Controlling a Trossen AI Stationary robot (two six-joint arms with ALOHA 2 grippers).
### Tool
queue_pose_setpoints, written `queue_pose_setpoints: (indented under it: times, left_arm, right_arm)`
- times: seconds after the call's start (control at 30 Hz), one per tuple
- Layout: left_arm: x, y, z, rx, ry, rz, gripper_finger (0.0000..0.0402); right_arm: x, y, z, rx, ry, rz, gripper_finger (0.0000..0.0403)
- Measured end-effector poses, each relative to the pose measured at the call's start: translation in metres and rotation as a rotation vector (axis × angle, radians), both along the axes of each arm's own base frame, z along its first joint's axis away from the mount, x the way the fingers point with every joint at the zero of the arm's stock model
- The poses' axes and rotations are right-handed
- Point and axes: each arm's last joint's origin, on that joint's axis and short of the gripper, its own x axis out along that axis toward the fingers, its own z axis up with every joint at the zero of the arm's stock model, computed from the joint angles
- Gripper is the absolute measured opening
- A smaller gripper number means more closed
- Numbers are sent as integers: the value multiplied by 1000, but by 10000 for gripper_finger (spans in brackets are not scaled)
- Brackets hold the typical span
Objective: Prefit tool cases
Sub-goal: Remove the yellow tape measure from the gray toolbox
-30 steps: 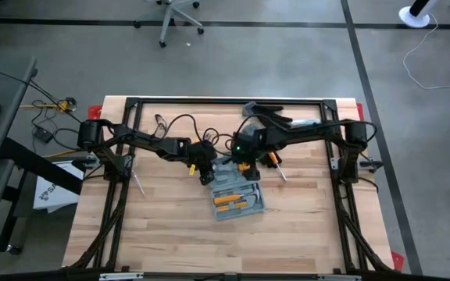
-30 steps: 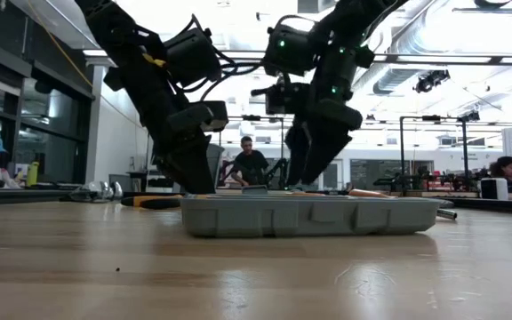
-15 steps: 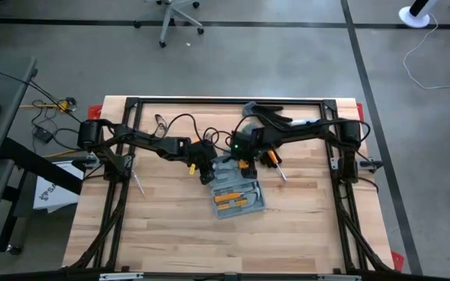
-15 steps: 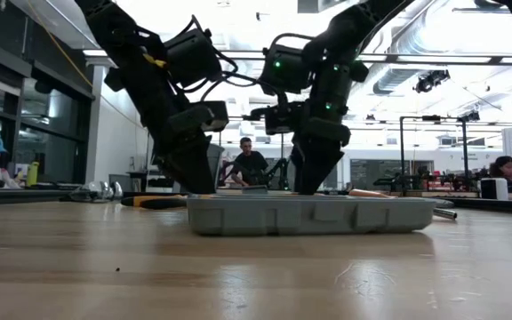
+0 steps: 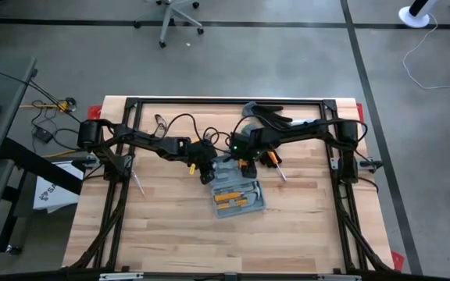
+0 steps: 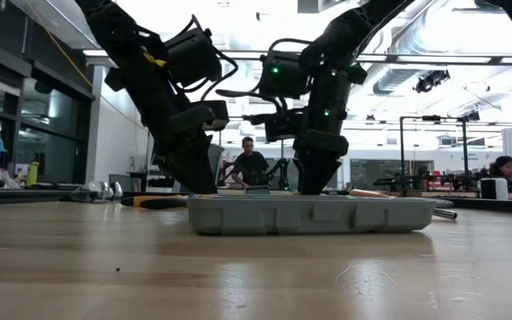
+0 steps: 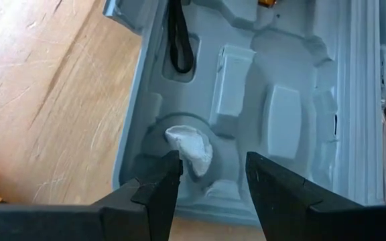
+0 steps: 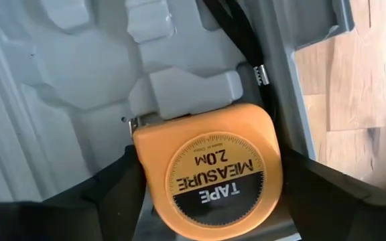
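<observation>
Wooden table [image 5: 170,226] carrying open tool case [image 5: 238,197]. Right hand [image 8: 206,194] closing around orange tape measure [image 8: 210,175], down in the case. Left hand [image 7: 210,184] parted, empty, at the case's edge, probably steadying.

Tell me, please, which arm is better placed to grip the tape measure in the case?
The right. Its claw is closing around the orange tape measure, down in the grey case. The left claw is open and empty, above a moulded recess at the case's edge.
</observation>
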Motion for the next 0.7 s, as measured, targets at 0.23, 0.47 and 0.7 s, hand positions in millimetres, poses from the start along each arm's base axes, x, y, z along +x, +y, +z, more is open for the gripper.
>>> queue_pose_setpoints:
  times: [0.23,0.47,0.7]
  left_arm:
    - [0,0,0,1,2,1,166]
    - [0,0,0,4,3,4,166]
    - [0,0,0,2,2,2,166]
  right_arm:
    - [0,2,-4,9,14,-33,274]
    - [-1,3,-4,19,17,-101,261]
    - [-3,3,7,38,-16,-175,261]
